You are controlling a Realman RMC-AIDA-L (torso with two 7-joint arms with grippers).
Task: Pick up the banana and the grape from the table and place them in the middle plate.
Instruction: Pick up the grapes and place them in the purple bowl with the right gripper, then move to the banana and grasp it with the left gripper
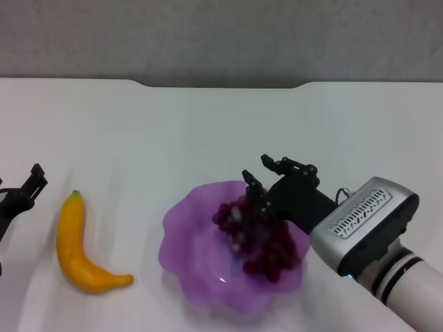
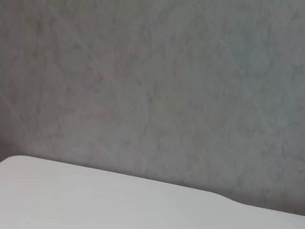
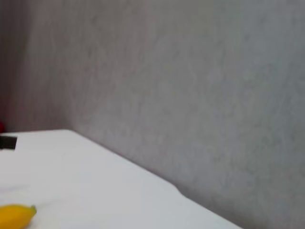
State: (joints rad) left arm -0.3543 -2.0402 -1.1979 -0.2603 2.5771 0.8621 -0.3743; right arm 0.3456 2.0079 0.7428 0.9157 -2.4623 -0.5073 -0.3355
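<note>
The purple scalloped middle plate (image 1: 181, 228) sits at the front centre of the white table (image 1: 208, 131). The bunch of dark red-purple grapes (image 1: 266, 252) lies inside it. My right gripper (image 1: 261, 171) hangs open just above the far end of the bunch, one finger close to the grapes and holding nothing. The yellow-orange banana (image 1: 75, 245) lies on the table left of the plate; its green-tipped end shows in the right wrist view (image 3: 16, 215). My left gripper (image 1: 22, 191) is open at the far left edge, just left of the banana's upper end.
The table's far edge has a shallow notch (image 1: 221, 84) against a grey wall. The left wrist view shows only the table edge (image 2: 119, 200) and the wall. A small dark object (image 3: 7, 142) shows far off in the right wrist view.
</note>
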